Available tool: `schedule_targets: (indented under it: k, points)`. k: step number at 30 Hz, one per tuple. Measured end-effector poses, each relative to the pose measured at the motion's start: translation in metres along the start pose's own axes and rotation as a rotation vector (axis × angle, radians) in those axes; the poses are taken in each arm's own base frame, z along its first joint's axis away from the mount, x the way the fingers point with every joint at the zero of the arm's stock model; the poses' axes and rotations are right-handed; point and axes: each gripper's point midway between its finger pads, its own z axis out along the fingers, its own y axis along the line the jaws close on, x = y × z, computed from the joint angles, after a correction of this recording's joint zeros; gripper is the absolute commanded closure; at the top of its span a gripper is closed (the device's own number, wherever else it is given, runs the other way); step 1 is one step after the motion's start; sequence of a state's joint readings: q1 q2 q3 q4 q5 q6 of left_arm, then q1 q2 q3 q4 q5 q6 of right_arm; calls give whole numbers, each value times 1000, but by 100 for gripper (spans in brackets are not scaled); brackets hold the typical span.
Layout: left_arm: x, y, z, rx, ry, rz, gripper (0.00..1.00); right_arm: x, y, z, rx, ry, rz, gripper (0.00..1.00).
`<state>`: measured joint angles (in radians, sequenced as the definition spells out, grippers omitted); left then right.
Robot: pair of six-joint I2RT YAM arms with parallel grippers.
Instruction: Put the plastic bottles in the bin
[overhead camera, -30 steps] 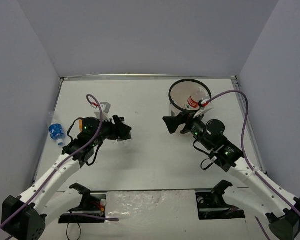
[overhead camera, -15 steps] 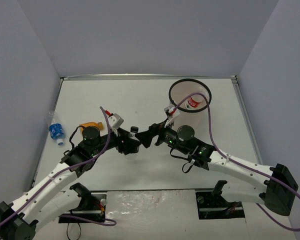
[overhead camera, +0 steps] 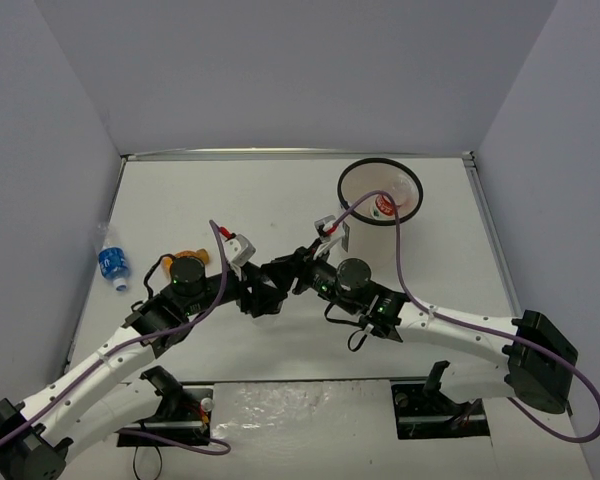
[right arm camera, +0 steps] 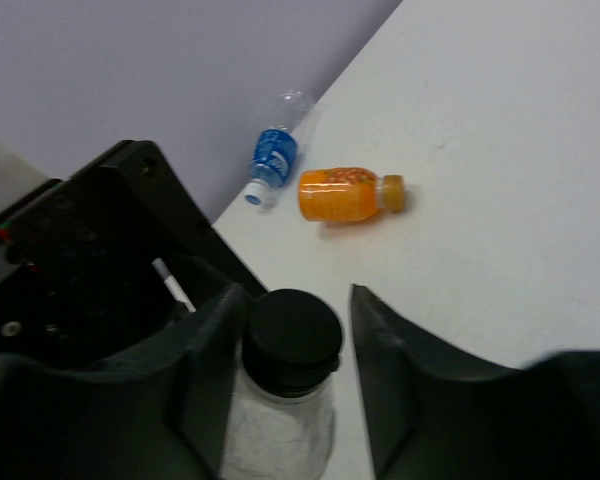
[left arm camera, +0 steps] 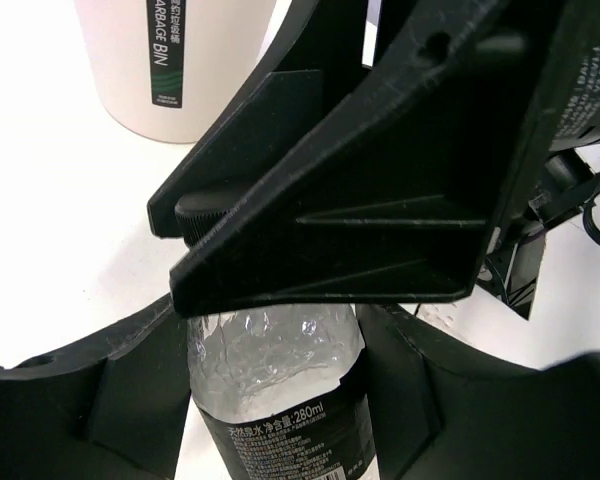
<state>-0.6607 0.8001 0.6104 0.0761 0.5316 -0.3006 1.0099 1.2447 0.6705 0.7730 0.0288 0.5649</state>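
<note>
My left gripper (left arm camera: pixel 275 345) is shut on the body of the clear black-labelled bottle (left arm camera: pixel 280 400), holding it in the middle of the table (overhead camera: pixel 268 290). My right gripper (right arm camera: pixel 298 302) meets it there and has closed round the bottle's black cap (right arm camera: pixel 293 328); its finger (left arm camera: pixel 380 200) hides the neck in the left wrist view. The white bin (overhead camera: pixel 344 200) stands at the back right, with a red-labelled bottle (overhead camera: pixel 385 205) inside. The orange bottle (right arm camera: pixel 348 193) and the blue-labelled bottle (right arm camera: pixel 271 155) lie on the table at the left.
The blue-labelled bottle (overhead camera: pixel 111 262) lies against the left wall and the orange bottle (overhead camera: pixel 185 254) is just behind my left arm. The bin's wall (left arm camera: pixel 170 60) shows a dark label strip. Purple cables loop over both arms.
My right arm swung left from the bin to the table's middle and closed its jaws round the bottle's cap. My left arm carried the black-labelled bottle rightward to meet it.
</note>
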Motion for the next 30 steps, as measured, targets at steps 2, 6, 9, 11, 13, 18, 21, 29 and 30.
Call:
schedule_targets:
  k: [2,6,9,11,13,18,21,29,30]
  points:
    - [0,-1,0,2,-2,3,19,-2,6,0,-18,-10,4,77]
    - [-5,-2,-2,-5,-20,10,3,-8,6,0,-13,-33,-3,84]
    - [-5,4,-4,-48,-18,-1,3,-14,-2,-4,34,-54,-25,86]
    - [-8,12,-6,-106,-16,-19,3,-21,-11,-9,94,-75,-42,86]
    - [-13,19,-9,-161,-16,-38,3,-32,-22,-16,165,-109,-58,87]
    - [-31,31,-25,-297,-46,-98,3,-76,-45,-42,343,-223,-147,86]
    - [-36,40,-35,-383,-65,-141,3,-130,-49,-60,437,-342,-207,86]
    - [-21,94,-69,-788,-55,-286,3,-268,-84,-113,717,-616,-325,81]
    - [-19,102,-75,-851,-56,-305,3,-279,-91,-115,753,-629,-340,80]
